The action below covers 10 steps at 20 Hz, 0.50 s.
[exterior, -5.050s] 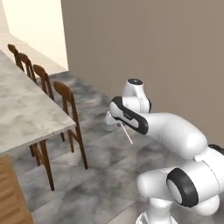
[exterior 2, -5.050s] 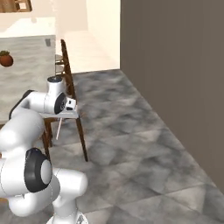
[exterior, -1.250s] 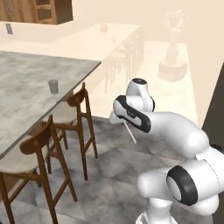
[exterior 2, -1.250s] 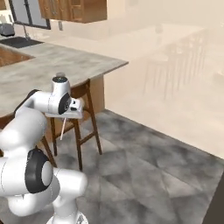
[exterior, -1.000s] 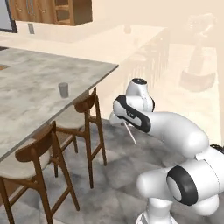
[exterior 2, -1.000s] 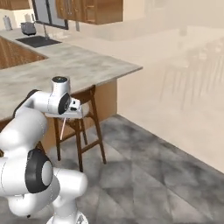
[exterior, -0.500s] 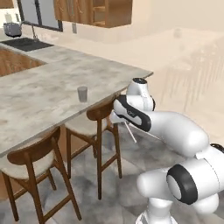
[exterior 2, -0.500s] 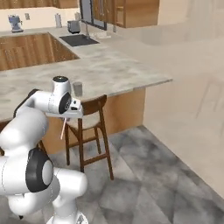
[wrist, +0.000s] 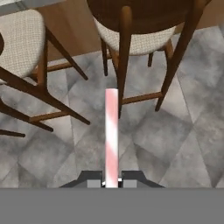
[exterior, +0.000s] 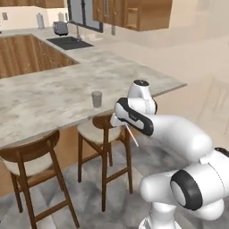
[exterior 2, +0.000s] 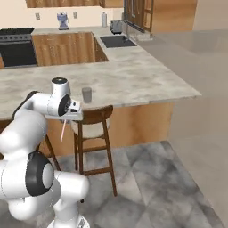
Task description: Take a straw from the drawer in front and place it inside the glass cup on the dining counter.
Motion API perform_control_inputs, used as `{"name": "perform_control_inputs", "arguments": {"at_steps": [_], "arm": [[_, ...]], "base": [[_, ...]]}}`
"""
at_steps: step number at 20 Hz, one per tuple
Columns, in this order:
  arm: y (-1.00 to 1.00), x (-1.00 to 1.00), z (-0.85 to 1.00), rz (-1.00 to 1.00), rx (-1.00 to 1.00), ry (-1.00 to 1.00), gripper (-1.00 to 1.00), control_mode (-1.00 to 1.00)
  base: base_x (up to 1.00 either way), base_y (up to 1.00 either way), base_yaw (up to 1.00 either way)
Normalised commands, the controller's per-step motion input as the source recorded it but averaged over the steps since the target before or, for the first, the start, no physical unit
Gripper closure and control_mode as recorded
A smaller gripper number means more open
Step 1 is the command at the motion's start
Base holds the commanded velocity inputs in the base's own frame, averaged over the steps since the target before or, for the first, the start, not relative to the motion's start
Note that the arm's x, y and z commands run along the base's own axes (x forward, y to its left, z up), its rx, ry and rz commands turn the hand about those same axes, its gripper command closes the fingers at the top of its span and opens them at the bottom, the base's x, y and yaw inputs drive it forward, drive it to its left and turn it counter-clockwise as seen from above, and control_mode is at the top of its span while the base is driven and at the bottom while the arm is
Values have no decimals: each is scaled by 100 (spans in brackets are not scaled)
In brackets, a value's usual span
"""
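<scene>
Straw (wrist: 111, 135): pinched between the end effector's (wrist: 112, 183) two tips, pointing down toward the floor beside a stool (exterior: 103, 129).
Cup (exterior: 97, 99): upright on the desk (exterior: 49, 96), near its front edge, well above the straw's free end.
Arm: held raised, above desk height, in front of the stools.
Risk: lifting from here could catch the thin straw on the desk edge or a stool back and twist it in the grip.
Risk: a small cup mouth leaves little margin; a tilted straw could tip it.
</scene>
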Motion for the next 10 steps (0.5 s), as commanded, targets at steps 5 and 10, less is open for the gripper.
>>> {"name": "perform_control_inputs", "arguments": {"at_steps": [5, 10], "arm": [[0, 0, 0, 0, 0, 0, 100, 100], [0, 0, 0, 0, 0, 0, 100, 100]], "base": [[78, -59, 35], [85, -17, 19]]}}
